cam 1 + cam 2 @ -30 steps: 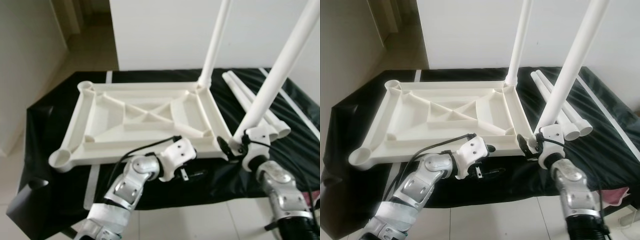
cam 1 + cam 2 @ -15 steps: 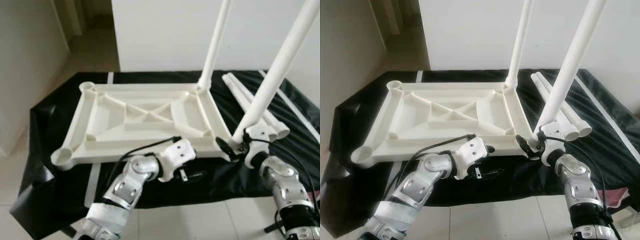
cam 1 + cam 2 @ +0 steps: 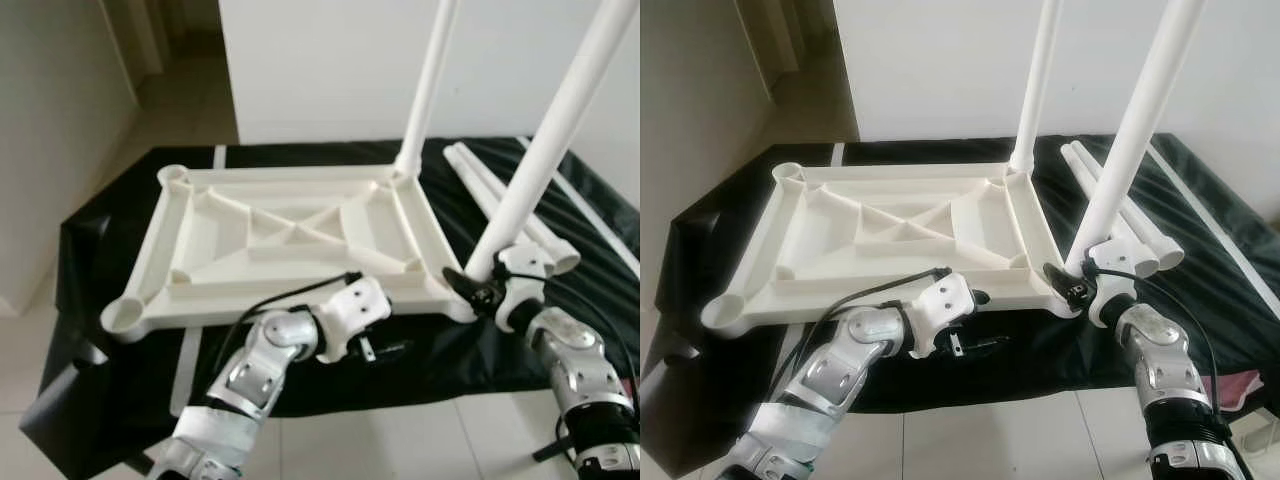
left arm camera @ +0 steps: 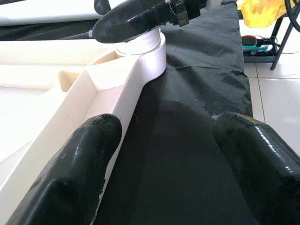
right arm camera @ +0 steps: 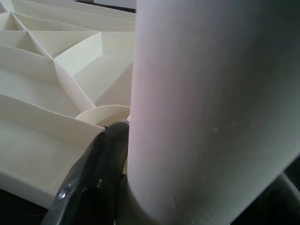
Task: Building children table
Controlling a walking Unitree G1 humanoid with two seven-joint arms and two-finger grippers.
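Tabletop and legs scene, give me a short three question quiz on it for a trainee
1. True or false: the right gripper holds a white leg at the tabletop's near right corner socket.
2. How many loose legs lie on the black cloth? A one, B two, C four.
3. What does the left gripper hold?

Key: 1 true. 2 B. 3 Nothing; its fingers are open beside the tabletop's edge.

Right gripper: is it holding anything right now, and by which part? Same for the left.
The right gripper grips the white table leg near its bottom end, at the tabletop's corner socket. The left gripper is open, holding nothing.
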